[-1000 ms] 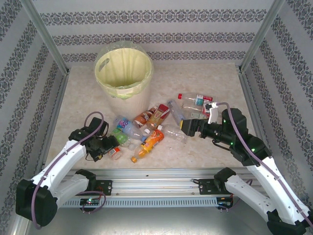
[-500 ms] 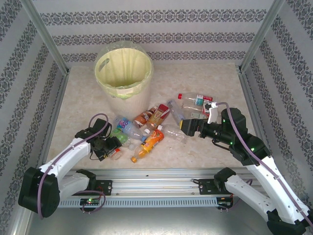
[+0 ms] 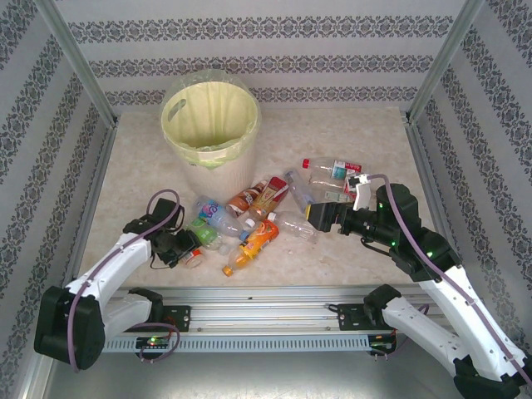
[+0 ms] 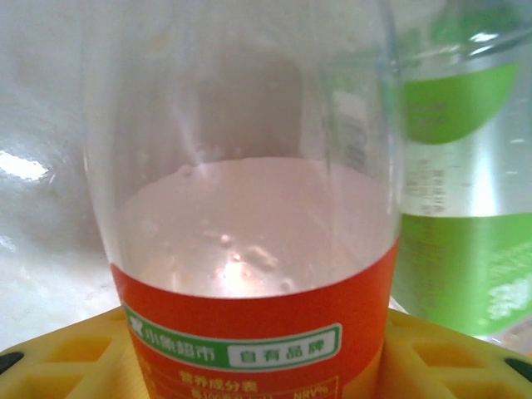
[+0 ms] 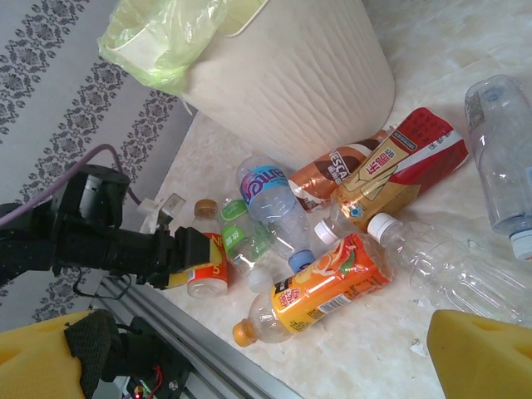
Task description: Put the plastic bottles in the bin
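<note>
One orange-labelled bottle (image 4: 249, 283) sits pinched across its body by the left end effector (image 3: 181, 249), on the bench (image 3: 357, 133) in front of the bin (image 3: 218, 170) and slightly left. Other bottles (image 3: 262, 224) lie front-right of the bin, by the spread, empty right end effector (image 3: 316, 214).

I see crushed clear and orange plastic bottles (image 3: 261, 237) scattered near the upright round cream-white bin (image 3: 218, 176); one clear orange-labelled bottle (image 4: 249, 249) lies at the pile's left edge.
</note>
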Robot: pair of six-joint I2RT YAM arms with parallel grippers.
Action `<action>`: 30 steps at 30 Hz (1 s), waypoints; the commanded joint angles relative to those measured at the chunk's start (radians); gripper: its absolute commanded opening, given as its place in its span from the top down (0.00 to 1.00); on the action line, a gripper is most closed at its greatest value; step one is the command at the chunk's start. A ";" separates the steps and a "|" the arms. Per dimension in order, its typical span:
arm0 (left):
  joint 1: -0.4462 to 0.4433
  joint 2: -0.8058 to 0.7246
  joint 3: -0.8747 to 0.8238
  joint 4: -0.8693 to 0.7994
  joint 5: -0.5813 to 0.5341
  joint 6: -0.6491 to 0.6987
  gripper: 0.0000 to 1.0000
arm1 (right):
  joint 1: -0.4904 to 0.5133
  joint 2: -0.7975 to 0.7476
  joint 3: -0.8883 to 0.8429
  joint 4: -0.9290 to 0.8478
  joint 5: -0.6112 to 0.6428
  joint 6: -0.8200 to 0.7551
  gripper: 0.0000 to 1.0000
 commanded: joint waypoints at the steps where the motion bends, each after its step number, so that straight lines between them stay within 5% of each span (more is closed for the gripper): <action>1: 0.038 -0.051 0.082 -0.101 -0.009 0.078 0.49 | -0.005 -0.016 -0.006 0.007 -0.009 -0.020 0.02; 11: 0.068 -0.102 0.397 -0.325 -0.143 0.277 0.49 | -0.004 -0.048 -0.009 0.053 -0.070 -0.027 0.02; 22: 0.071 0.024 0.843 -0.476 -0.367 0.471 0.48 | -0.003 -0.093 -0.026 0.134 -0.173 -0.013 0.02; 30: 0.070 0.182 1.127 -0.438 -0.331 0.643 0.48 | 0.001 -0.113 -0.024 0.312 -0.273 0.053 0.02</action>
